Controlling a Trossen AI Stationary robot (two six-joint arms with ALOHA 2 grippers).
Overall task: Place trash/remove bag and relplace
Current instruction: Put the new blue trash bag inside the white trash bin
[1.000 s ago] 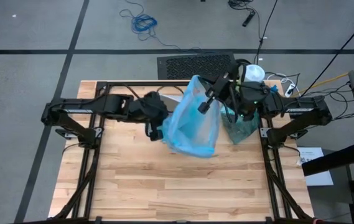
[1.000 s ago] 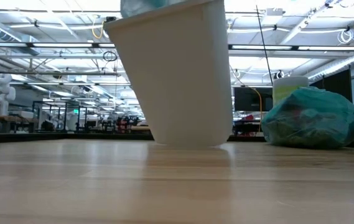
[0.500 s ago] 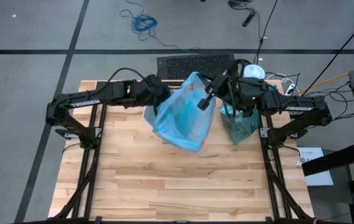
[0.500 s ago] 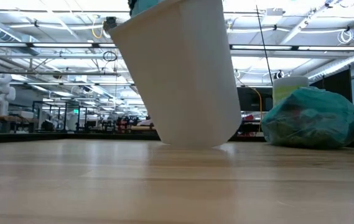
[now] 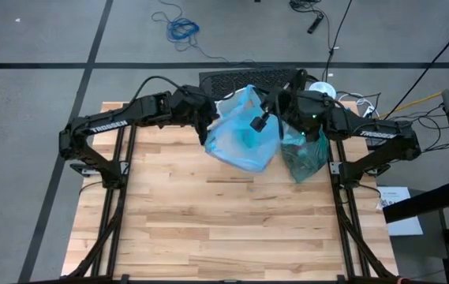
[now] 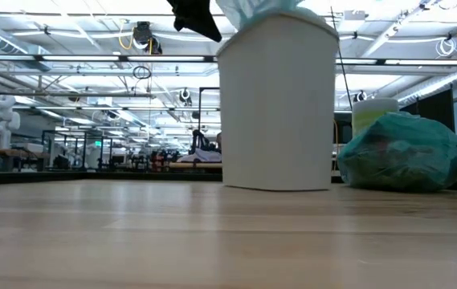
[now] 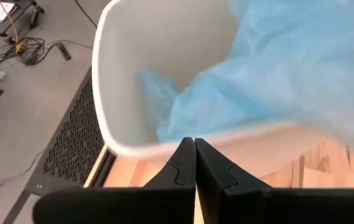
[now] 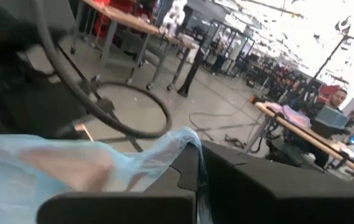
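Note:
A white bin [image 6: 276, 104] stands upright on its base near the table's far edge. The pale sky-blue bag [image 5: 244, 138] is draped over its mouth and hangs down inside [image 7: 183, 112]. My left gripper [image 7: 194, 144] is shut, its tips at the outer side of the bin's rim [image 7: 133, 149] on the left. My right gripper [image 5: 267, 110] is over the bin's right side, shut on the blue bag. The filled teal-green bag [image 6: 405, 152] rests on its bottom on the table to the bin's right. No loose trash shows. My left gripper's shut fingertips [image 7: 188, 149] stand against the outer side of the bin's rim, slanting down from the table's left; I cannot tell whether they touch it. My right gripper pinches the blue bag's upper edge [image 8: 186, 140] between its two fingers, coming from the table's right. The bag spreads away from the fingers over the bin's mouth.
A tall green canister with a white lid [image 6: 373, 112] stands behind the teal-green bag, at the far right corner [image 5: 323, 91]. A black vent grate [image 5: 240, 79] lies beyond the far edge. The wooden table [image 5: 224, 229] stretches toward its near edge.
The bin was leaning toward the table's left. It has swung upright and shifted toward the right and far edge. My left gripper has moved toward the far edge, alongside the bin's rim. The blue bag has shifted with the bin.

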